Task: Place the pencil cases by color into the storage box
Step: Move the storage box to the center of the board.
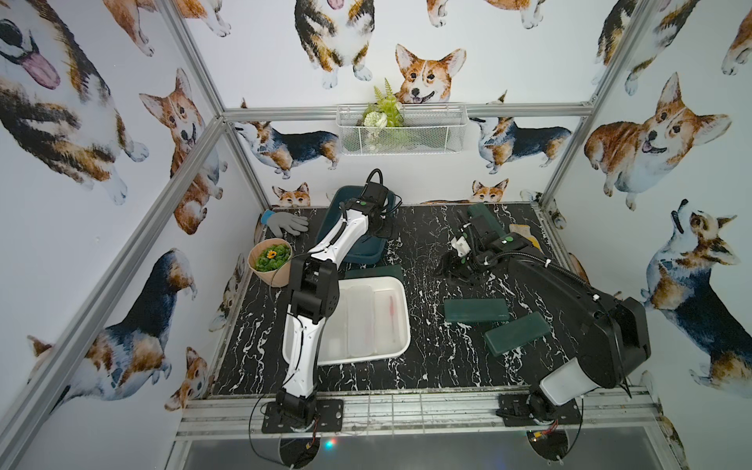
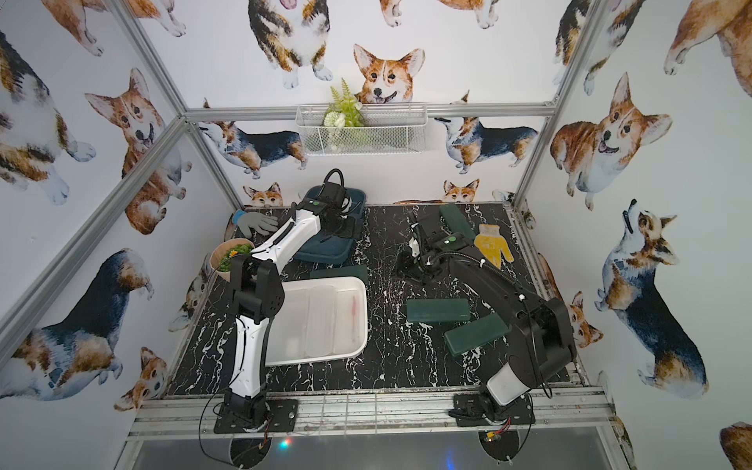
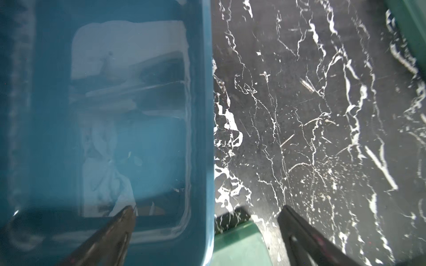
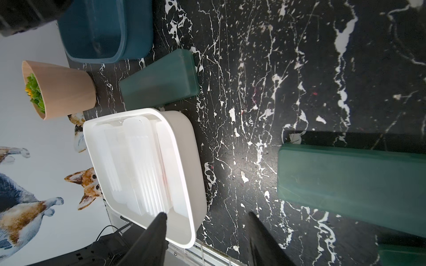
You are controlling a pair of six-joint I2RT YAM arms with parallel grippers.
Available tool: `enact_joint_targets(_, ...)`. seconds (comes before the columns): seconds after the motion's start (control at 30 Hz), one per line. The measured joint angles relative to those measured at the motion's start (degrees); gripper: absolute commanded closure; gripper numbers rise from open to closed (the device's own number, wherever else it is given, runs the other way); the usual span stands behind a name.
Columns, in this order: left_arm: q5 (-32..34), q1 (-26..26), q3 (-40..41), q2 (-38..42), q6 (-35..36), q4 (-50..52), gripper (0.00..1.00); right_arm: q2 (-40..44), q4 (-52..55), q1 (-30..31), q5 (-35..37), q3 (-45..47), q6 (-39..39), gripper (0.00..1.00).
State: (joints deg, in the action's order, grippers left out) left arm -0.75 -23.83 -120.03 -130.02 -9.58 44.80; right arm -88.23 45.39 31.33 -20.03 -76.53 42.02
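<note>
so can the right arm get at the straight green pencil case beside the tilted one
probably yes: the dark green pencil case lies flat on the table, nothing on top, and the right arm's fingers hang close by, apart and empty

Black marbled worktop (image 1: 427,366), white box (image 1: 407,321), blue box (image 1: 362,249), four loose green pencil cases (image 1: 476,310) (two nearly touching), grey glove (image 1: 287,223), yellow glove (image 2: 490,244), potted plant (image 1: 272,262).

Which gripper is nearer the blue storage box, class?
Left. The left gripper straddles the blue storage box wall, one finger over its inside; the right gripper hangs over the table, apart from the box.
</note>
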Motion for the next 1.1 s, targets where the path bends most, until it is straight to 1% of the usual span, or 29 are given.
enact_joint_targets(0.2,-0.2,-2.2,-1.9,-3.5,2.0,-0.5,0.01,0.5,2.8,-0.9,0.5,-1.2,-2.7,0.44)
enact_joint_targets(0.37,-2.8,-4.0,-2.3,-5.0,3.7,-2.0,0.02,1.1,3.3,-1.8,0.5,-0.7,-2.8,0.44)
enact_joint_targets(0.53,-7.0,-6.4,-2.3,-5.4,4.5,-3.8,0.02,2.7,3.3,-2.1,0.5,0.6,-3.0,0.44)
enact_joint_targets(0.83,-12.9,-11.4,-1.4,-5.3,5.1,-6.7,0.02,10.7,2.3,-5.2,2.3,5.0,-1.3,0.44)
enact_joint_targets(1.1,-17.5,-15.4,-2.6,-5.8,3.3,-9.8,0.03,18.3,1.5,-8.7,6.9,6.5,0.6,0.44)
